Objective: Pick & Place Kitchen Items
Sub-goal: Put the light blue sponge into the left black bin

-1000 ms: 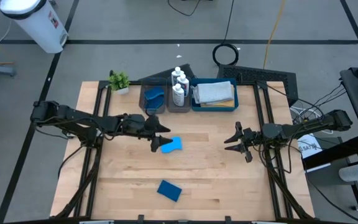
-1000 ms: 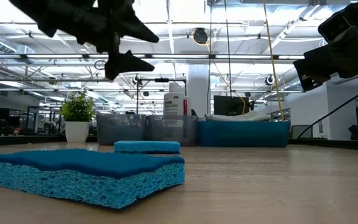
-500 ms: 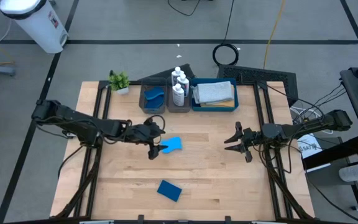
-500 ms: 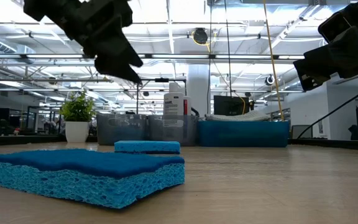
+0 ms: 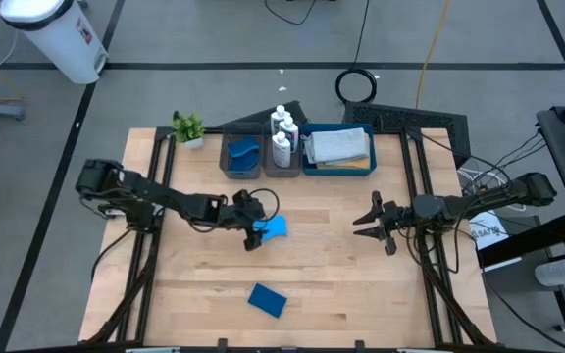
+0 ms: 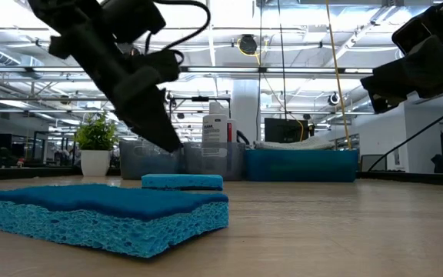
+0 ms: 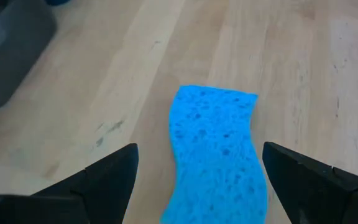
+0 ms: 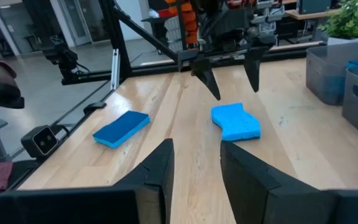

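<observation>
A light-blue sponge (image 5: 275, 227) (image 7: 219, 149) lies flat on the wooden table, near its middle. My left gripper (image 5: 255, 232) (image 7: 199, 149) hangs open just above the sponge, slanting down, with one finger (image 7: 107, 180) on each side of it and not touching it. In the right wrist view the same fingers (image 8: 211, 84) stand clear above the sponge (image 8: 235, 122). A dark-blue sponge (image 5: 268, 299) (image 6: 106, 214) lies flat near the table's near edge. My right gripper (image 5: 366, 221) (image 8: 194, 163) waits open and level at the table's right, holding nothing.
Along the far edge stand two grey trays (image 5: 231, 157), one with a blue item (image 5: 245, 152) and one with white bottles (image 5: 282, 132), and a blue tray (image 5: 338, 171) with a folded grey cloth (image 5: 339, 145). A potted plant (image 5: 188, 127) stands at the far left.
My left gripper has come down toward the light-blue sponge and tipped its fingers from near level to slanting down, rolling as it went. Both sponges have stayed where they were.
</observation>
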Action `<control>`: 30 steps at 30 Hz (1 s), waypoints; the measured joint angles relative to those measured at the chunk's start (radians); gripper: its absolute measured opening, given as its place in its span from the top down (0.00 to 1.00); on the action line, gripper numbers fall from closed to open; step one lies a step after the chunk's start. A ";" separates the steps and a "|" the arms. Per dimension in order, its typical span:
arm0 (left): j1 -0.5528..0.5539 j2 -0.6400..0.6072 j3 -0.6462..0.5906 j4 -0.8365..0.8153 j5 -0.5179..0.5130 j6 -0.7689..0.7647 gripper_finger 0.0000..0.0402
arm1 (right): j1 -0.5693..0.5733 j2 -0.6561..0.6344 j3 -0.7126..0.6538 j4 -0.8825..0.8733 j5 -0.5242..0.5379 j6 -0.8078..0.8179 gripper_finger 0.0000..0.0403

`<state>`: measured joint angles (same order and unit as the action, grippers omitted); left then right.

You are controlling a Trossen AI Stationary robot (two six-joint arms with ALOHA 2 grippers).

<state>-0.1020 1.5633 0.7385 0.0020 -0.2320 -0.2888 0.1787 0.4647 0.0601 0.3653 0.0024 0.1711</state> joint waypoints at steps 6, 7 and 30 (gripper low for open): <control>0.002 0.079 0.000 0.063 0.023 0.018 0.13 | 0.000 0.009 0.000 0.003 -0.002 0.000 0.75; 0.002 0.091 0.000 0.074 0.022 0.019 0.13 | 0.000 0.009 0.000 0.003 -0.002 0.000 0.75; 0.000 0.166 0.001 0.087 0.060 0.045 0.13 | 0.000 0.010 0.000 0.003 -0.003 0.000 0.75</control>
<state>-0.1020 1.7290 0.7391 0.0891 -0.1718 -0.2442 0.1787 0.4747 0.0599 0.3681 -0.0006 0.1711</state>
